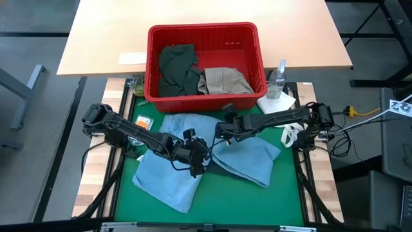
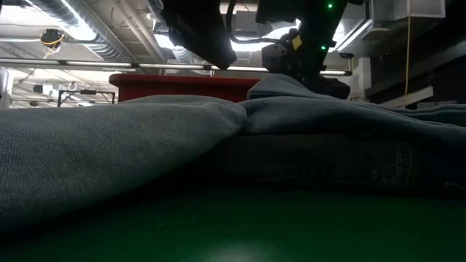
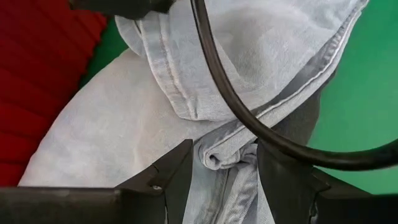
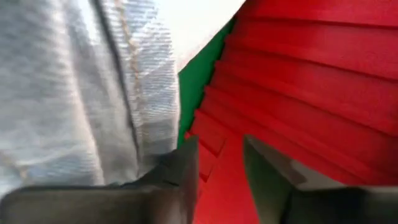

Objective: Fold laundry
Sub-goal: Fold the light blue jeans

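Only left hand (image 3: pixel 224 171) (wrist view) gripping denim (image 3: pixel 236 152)

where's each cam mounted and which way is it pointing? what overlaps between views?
High: above the table, straight down; both arms, light blue denim, red basket.
Low: table height, level across the green mat into the room; arms drop in from above, denim spans the middle of the frame.
Left wrist: on the left arm, looking past the left gripper, jaws around a denim fold.
Right wrist: on the right arm, past the right gripper, jaws open on nothing, toward the basket wall.
Shared: denim, basket and mat appear in all four.
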Tool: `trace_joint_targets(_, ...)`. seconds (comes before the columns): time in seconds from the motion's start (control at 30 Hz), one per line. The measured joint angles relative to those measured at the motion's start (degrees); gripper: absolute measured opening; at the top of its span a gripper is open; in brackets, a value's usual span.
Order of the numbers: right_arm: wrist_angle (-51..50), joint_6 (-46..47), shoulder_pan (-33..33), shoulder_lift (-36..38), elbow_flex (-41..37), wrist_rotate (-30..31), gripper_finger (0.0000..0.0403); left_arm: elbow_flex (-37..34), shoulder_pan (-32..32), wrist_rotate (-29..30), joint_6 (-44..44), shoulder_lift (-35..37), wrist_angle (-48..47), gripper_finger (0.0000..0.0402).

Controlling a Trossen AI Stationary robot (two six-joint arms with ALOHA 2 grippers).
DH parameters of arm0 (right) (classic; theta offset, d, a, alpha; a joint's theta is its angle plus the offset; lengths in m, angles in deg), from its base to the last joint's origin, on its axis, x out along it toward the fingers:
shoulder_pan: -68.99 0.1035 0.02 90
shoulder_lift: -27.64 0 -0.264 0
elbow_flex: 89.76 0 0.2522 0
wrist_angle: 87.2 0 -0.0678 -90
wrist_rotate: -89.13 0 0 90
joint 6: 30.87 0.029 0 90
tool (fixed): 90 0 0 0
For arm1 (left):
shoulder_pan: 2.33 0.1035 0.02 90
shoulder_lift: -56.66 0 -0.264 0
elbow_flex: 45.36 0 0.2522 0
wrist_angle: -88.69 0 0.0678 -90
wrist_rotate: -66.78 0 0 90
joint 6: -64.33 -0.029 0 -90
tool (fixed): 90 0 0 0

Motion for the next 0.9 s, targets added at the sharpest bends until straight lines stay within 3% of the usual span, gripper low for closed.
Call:
trace_joint_targets(0.2,-8.1,-0.4,0.1,0.0,3.9,0.6,0.0168,0.0,0.0,0.5,-3.0,-0.2,0.0,0.0172)
trace_joint_targets(0.4,-12.0,-0.3,0.1,1.0,10.7,4.6,0.017,-0.7,0.8,1.6,-2.6,-0.2,1.9,0.0172)
trace_joint_targets(0.73,-23.2,5.3,4.9,1.1,18.4,4.5,0.017,-9.9,7.1,0.9,-2.1,-0.2,15.1,0.0172)
trace_joint_targets(0.9,-26.4,9.8,10.8,1.1,18.1,4.4,0.017,-12.0,10.1,-5.7,-4.9,-0.2,17.9,0.0172)
